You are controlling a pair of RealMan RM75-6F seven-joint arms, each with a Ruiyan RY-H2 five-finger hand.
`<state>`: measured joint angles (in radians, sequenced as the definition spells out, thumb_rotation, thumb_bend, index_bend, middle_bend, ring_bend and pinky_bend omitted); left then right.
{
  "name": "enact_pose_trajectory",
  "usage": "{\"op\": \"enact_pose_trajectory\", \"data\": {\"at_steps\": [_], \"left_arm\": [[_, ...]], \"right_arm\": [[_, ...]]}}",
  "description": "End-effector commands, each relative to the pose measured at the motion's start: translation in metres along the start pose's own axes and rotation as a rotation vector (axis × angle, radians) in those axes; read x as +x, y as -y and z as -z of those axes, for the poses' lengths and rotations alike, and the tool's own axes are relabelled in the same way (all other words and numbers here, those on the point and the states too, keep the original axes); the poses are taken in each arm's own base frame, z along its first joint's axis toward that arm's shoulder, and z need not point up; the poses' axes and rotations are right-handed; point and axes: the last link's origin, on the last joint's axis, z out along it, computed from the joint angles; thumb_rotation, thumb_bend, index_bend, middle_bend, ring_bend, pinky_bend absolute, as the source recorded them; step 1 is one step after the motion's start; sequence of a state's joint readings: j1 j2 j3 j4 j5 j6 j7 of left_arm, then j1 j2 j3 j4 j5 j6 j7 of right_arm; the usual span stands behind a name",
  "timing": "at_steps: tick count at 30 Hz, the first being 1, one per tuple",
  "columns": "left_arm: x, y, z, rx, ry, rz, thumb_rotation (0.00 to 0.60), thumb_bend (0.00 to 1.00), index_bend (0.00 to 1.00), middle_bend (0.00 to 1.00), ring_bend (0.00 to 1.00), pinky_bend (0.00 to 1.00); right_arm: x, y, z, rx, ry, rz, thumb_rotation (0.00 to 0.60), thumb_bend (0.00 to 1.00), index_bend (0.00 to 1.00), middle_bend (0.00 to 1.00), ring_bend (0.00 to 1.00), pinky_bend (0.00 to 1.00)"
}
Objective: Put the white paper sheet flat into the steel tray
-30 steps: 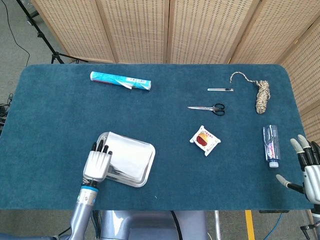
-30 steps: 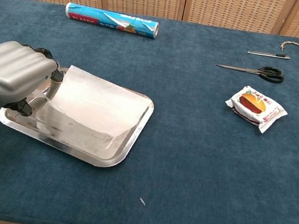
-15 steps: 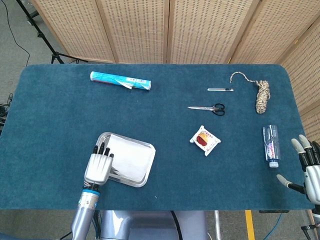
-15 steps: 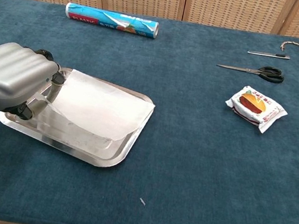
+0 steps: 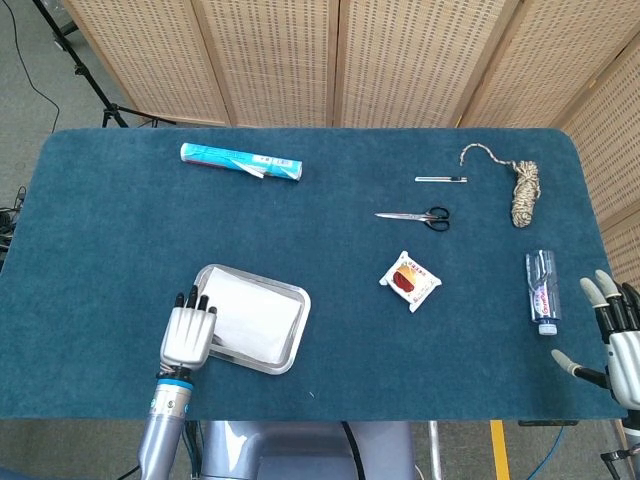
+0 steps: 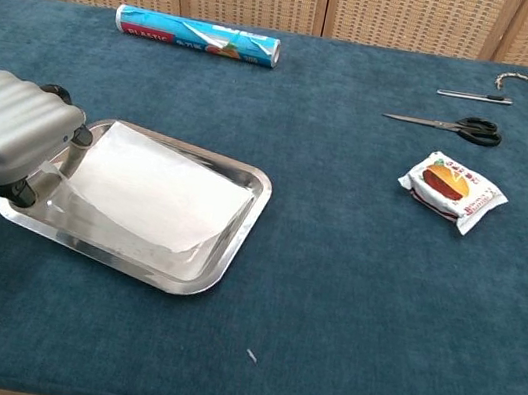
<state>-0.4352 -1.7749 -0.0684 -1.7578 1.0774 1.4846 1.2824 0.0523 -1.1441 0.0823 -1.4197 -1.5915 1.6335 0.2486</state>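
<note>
The steel tray (image 5: 299,302) (image 6: 239,233) sits near the table's front left. The white paper sheet (image 5: 255,318) (image 6: 148,193) lies inside it, almost flat, with its near right corner slightly raised against the rim. My left hand (image 5: 187,335) (image 6: 6,134) hovers at the tray's left end, its fingers stretched toward the sheet's left edge. It holds the sheet's near left corner; the edge under the fingers is hidden. At the front right table edge, my right hand (image 5: 612,338) is empty with its fingers spread, far from the tray.
A plastic wrap roll (image 5: 240,163) (image 6: 197,35) lies at the back left. Scissors (image 5: 415,216) (image 6: 448,125), a thin metal stick (image 5: 441,179), a snack packet (image 5: 411,281) (image 6: 453,190), a twine bundle (image 5: 522,190) and a small bottle (image 5: 541,290) lie on the right half.
The sheet's raised left side has dropped down into the tray. My left hand has drawn back slightly to the left, its fingers still over the tray's left end. The right hand has stayed still.
</note>
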Motion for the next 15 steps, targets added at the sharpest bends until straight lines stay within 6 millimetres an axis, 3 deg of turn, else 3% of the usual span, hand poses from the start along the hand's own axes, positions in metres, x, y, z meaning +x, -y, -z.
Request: {"op": "enact_pose_trajectory", "data": {"at_steps": [1, 7, 15], "left_arm": [[0.0005, -0.0002, 0.0008, 0.002, 0.003, 0.001, 0.6, 0.45, 0.66, 0.38, 0.17, 0.3], [0.0016, -0.0011, 0.002, -0.002, 0.003, 0.006, 0.6, 0.4, 0.66, 0.38, 0.17, 0.31], [0.0017, -0.0012, 0.0031, -0.01, 0.018, 0.017, 0.6, 0.06, 0.66, 0.38, 0.17, 0.32]], "right_arm": [[0.0, 0.0002, 0.0001, 0.001, 0.0, 0.0, 0.6, 0.0, 0.0, 0.0, 0.0, 0.0], [0.0004, 0.0001, 0.0004, 0.001, -0.002, -0.003, 0.6, 0.0, 0.0, 0.0, 0.0, 0.0], [0.0013, -0.0007, 0.0003, -0.002, -0.01, -0.01, 0.6, 0.0, 0.0, 0.0, 0.0, 0.0]]}}
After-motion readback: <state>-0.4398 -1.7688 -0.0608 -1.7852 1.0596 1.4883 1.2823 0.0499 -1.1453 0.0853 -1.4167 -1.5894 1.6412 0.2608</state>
